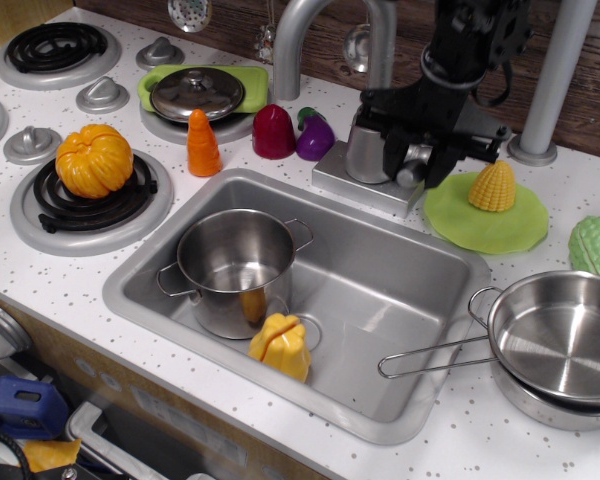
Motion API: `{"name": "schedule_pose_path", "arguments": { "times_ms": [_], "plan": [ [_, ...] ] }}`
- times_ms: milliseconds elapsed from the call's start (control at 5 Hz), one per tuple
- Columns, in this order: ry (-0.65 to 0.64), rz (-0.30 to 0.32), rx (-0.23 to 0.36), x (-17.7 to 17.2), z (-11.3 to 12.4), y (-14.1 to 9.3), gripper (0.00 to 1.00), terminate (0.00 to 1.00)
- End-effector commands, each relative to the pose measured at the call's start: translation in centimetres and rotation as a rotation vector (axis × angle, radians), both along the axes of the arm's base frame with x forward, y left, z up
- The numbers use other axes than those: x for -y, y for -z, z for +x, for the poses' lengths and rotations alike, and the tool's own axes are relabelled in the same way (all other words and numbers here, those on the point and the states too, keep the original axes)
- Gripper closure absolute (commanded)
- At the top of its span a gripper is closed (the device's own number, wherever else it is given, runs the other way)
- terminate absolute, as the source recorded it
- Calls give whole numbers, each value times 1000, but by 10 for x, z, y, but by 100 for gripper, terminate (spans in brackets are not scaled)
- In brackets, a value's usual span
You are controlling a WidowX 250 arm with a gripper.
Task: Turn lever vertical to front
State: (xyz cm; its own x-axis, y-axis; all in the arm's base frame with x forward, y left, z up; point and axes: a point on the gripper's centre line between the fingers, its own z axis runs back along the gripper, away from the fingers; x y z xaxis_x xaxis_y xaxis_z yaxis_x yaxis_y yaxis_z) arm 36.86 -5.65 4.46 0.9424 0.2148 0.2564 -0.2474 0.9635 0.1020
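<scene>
1. A black gripper (417, 152) reaches down from the far right of a toy kitchen counter and sits low against the right side of the faucet body (368, 148), just above the far rim of the sink (380, 300).
2. Its two dark fingers (446, 160) straddle the spot where the lever (413, 171) joins the faucet; only a small silver-grey patch of the lever shows between them, and its angle cannot be read.
3. The fingers stand slightly apart on either side of that stub; whether they actually press on the lever cannot be told.
4. The curved grey spout (325, 30) rises from the faucet and arches left.
5. In the sink, a steel pot (236, 262) stands at the left, with a yellow toy vegetable (280, 346) upright just to its near right.
6. A green plate (485, 215) holding toy corn (492, 186) lies just right of the gripper.
7. A steel pan (555, 340) rests at the near right, its wire handle reaching over the sink.
8. An orange pumpkin (94, 160) sits on the left burner (85, 205), with a toy carrot (202, 144) to its right.
</scene>
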Motion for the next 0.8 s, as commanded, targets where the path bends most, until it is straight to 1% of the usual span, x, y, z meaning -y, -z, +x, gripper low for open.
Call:
{"name": "schedule_pose_path", "arguments": {
  "times_ms": [0,200,400,600],
  "plan": [
    [-1,-33,35,-3,-5,7,0,0],
    [13,-19,35,-5,-5,10,0,0],
    [42,-33,0,-6,-4,1,0,0],
    [42,-33,0,-6,-4,1,0,0]
  ]
}}
